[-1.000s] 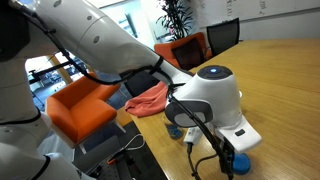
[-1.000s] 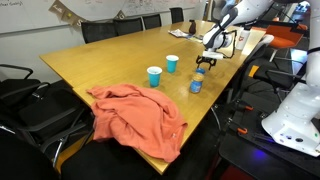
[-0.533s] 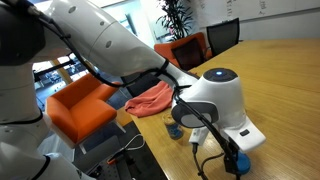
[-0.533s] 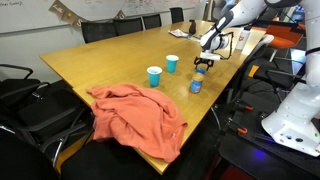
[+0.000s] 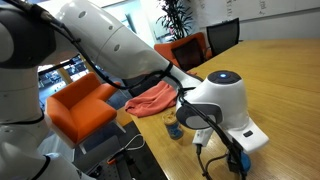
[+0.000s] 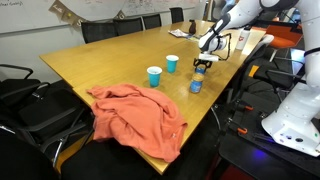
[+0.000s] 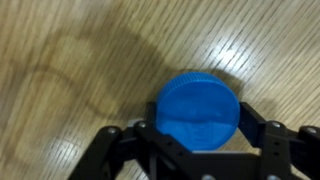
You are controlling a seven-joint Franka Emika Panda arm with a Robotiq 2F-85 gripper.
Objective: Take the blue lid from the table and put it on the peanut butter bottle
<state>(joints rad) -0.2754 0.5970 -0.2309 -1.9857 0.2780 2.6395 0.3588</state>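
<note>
In the wrist view the blue lid (image 7: 198,106) is a flat round disc between my gripper's (image 7: 200,130) two black fingers, which press on its left and right sides. It casts a shadow on the wooden table (image 7: 70,60). In an exterior view my gripper (image 6: 203,63) hangs near the table's right edge, a short way beyond the peanut butter bottle (image 6: 196,84), which stands upright with its top open. In an exterior view the gripper (image 5: 238,160) is low under the white wrist, and the bottle (image 5: 173,128) shows behind it.
Two light-blue cups (image 6: 154,76) (image 6: 172,63) stand mid-table. An orange-pink cloth (image 6: 135,115) lies over the near table edge. Orange chairs (image 5: 80,105) and black chairs (image 6: 30,100) stand around the table. Cables hang by the gripper.
The gripper, with the lid between its fingers, has shifted slightly near the table edge. The bottle, cups and cloth have not moved.
</note>
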